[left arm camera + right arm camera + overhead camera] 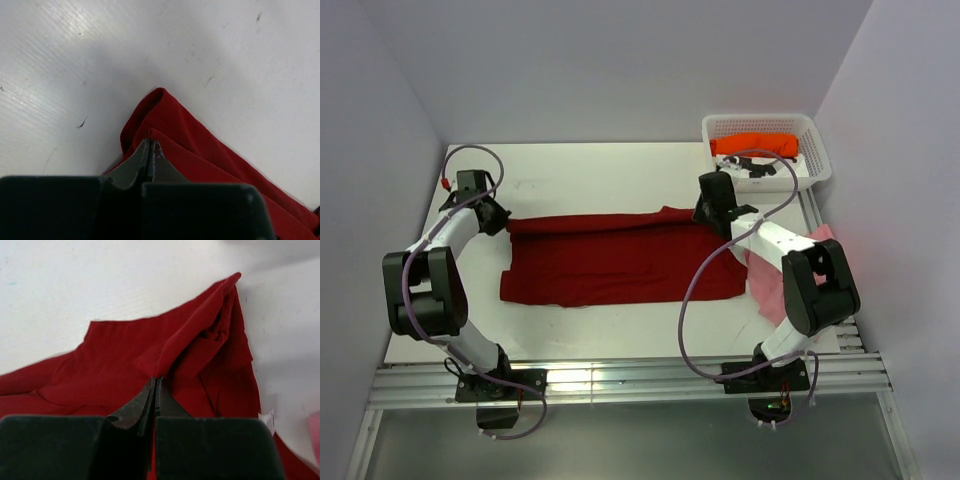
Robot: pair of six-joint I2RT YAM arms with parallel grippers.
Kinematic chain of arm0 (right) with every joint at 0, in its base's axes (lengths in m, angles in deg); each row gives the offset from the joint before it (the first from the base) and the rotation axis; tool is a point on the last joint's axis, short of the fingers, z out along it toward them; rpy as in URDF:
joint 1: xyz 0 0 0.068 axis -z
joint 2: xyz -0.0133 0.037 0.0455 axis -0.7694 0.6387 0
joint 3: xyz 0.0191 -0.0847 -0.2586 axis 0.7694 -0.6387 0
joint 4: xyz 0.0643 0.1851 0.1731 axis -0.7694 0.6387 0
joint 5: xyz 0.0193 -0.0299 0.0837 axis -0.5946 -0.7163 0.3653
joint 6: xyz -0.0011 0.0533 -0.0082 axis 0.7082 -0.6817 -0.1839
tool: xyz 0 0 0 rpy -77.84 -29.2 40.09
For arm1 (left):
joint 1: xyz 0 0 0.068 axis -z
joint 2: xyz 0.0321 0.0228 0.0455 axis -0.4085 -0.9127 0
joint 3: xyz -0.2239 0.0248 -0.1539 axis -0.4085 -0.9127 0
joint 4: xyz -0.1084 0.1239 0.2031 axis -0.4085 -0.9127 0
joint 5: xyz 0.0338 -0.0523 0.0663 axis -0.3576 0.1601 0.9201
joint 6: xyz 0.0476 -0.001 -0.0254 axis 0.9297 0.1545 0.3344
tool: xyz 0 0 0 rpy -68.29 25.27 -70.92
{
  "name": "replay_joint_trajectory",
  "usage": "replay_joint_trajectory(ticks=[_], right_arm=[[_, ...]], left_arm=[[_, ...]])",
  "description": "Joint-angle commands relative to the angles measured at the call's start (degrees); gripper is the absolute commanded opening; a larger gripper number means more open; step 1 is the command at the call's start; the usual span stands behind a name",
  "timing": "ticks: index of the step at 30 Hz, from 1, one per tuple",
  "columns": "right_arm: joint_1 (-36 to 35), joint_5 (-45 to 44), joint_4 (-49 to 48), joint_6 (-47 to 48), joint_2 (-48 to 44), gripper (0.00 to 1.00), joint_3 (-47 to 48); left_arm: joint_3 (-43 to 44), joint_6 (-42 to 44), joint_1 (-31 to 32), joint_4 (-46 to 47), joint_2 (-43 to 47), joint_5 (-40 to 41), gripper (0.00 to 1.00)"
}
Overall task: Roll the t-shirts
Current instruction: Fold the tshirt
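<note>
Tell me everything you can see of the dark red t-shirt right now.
The dark red t-shirt is soft, matte, cotton-looking cloth, spread flat across the white table. Its far edge is turned over into a narrow fold. The left gripper is shut on the fold's left corner, the right gripper on its right corner, where cloth bunches. A small white label shows near the right edge.

The right tool [155, 385] pinches a raised fold of the dark red t-shirt [125, 360].

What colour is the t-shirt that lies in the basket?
The t-shirt is bright orange; the top external view shows it best.
</note>
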Motion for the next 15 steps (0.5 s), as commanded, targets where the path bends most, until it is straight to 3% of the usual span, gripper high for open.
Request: replay_joint_trajectory(ticks=[1, 12, 14, 15], right_arm=[[-1.12, -5.12, -1.23, -1.98, -3.72, 0.00, -1.98], [-3.58, -6.88, -1.85, -3.83, -4.61, 0.00, -7.62], [-4.02, -7.84, -0.36, -4.44, -3.64, 0.06, -7.09], [-4.28, -8.02, 0.08, -4.62, -3.02, 0.14, -6.91]], left_arm=[[-1.41, -1.04, 0.00, 2.25, 2.33, 1.64, 0.00], [-5.46, -2.19, -0.26, 2.87, 4.88, 3.22, 0.00], [-6.60, -2.54, -0.26, 3.05, 5.14, 3.22, 0.00], [-7.12, -2.63, -0.18, 3.31, 5.23, 3.05, 0.00]])
